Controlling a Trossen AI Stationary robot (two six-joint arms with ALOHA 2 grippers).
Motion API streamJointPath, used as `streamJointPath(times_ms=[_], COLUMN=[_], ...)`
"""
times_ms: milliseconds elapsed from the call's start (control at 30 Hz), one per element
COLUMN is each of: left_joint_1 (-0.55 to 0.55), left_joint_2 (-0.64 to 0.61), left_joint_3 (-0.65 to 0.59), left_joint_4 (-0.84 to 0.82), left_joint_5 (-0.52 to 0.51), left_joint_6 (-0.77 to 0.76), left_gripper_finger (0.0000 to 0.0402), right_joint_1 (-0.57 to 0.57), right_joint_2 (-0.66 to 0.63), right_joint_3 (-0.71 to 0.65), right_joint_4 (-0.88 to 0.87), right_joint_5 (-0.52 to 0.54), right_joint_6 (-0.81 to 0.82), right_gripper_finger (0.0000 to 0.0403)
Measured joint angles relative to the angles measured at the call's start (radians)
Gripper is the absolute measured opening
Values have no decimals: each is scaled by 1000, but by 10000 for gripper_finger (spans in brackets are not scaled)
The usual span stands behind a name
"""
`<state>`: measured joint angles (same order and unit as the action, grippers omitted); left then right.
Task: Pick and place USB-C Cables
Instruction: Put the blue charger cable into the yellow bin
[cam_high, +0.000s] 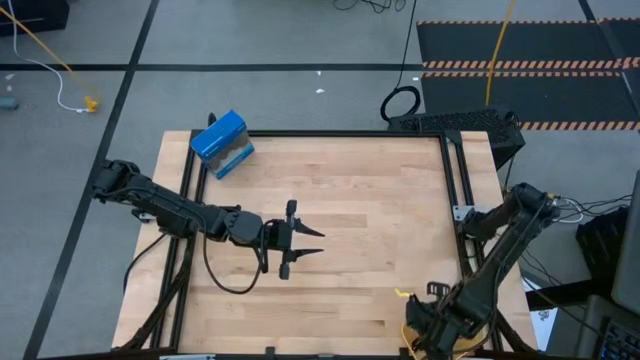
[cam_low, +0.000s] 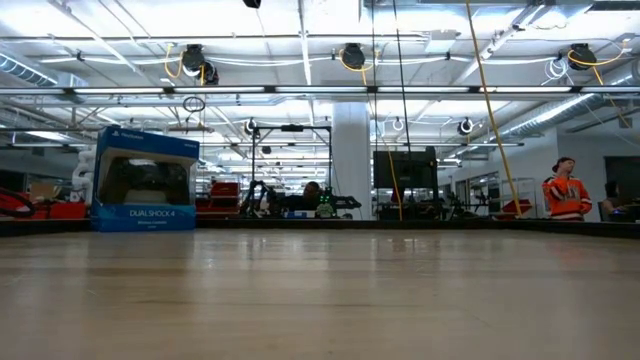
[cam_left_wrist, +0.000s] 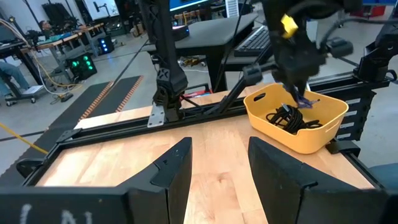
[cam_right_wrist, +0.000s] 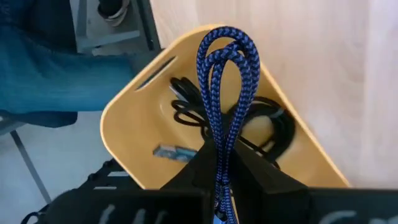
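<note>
Right claw (cam_right_wrist: 221, 186) is clamped shut on the blue-purple USB-C cable (cam_right_wrist: 225, 93), whose braided loops stand up from between the fingers, directly above the yellow bin (cam_right_wrist: 124, 124). Two black USB-C cables (cam_right_wrist: 261, 127) lie coiled in the bin's bottom, w/ a small blue-grey plug (cam_right_wrist: 173, 151) beside them. In the high view the right arm is folded down at approx 5 o'clock on the tabletop (cam_high: 360, 190), near the front right corner; only a bit of yellow shows under the arm there. Left wrist view shows the same spot from across the tabletop: right claw (cam_left_wrist: 298, 93) hanging over the bin (cam_left_wrist: 267, 115), purple cable end (cam_left_wrist: 306, 101) dangling just over the black coils (cam_left_wrist: 289, 118). Left claw (cam_high: 300, 245) hovers near tabletop centre, a touch toward 7 o'clock, fingers (cam_left_wrist: 171, 168) spread apart w/ nothing between them, pointing toward 3 o'clock. Blue box (cam_high: 222, 143) sits tilted at approx 10–11 o'clock, by the back left corner; in the low view it stands upright at the far edge (cam_low: 145, 180). A person in an orange top (cam_low: 566, 195) stands in the room beyond the tabletop.
</note>
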<state>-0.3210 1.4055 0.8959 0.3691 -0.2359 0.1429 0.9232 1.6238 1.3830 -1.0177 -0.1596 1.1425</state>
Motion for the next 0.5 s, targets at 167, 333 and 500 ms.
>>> streamJointPath(times_ms=[167, 333, 500], left_joint_1=[0, 0, 0], left_joint_2=[0, 0, 0], left_joint_3=[0, 0, 0], left_joint_4=[0, 0, 0], left_joint_5=[0, 0, 0], left_joint_6=[-3, -9, -14], left_gripper_finger=[161, 161, 161], right_joint_1=[19, 34, 36], right_joint_2=[67, 122, 157], right_joint_3=[0, 0, 0], right_joint_4=[31, 32, 44], right_joint_5=[-44, -80, -81], right_joint_6=[-21, -97, -168], right_gripper_finger=[20, 20, 20])
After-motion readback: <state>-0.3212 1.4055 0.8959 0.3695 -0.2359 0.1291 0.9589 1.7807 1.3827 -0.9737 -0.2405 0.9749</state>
